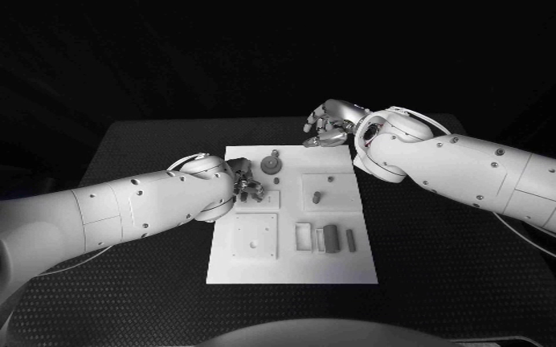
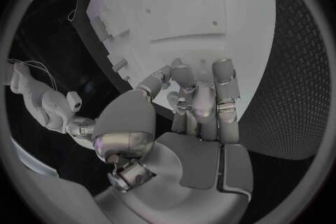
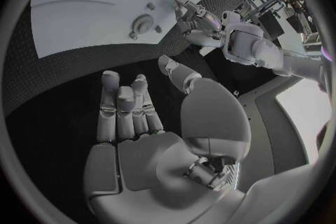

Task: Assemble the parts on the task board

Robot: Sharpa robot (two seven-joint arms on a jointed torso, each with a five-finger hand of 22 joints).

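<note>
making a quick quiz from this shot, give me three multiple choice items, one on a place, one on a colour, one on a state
1. Where is the left hand?
A. over the task board's left edge
B. off the table's near edge
C. beside the right hand

2. What colour is the task board?
A. black
B. white
C. red

3. What state is the right hand in?
A. gripping the gear-like part
B. pressing on the board
C. holding nothing, fingers apart

Answers: 1 A, the head view shows the hand over the board's left edge. 2 B, the board is a white plate on the black table. 3 C, the right wrist view shows the hand bare over the table, beyond the board.
</note>
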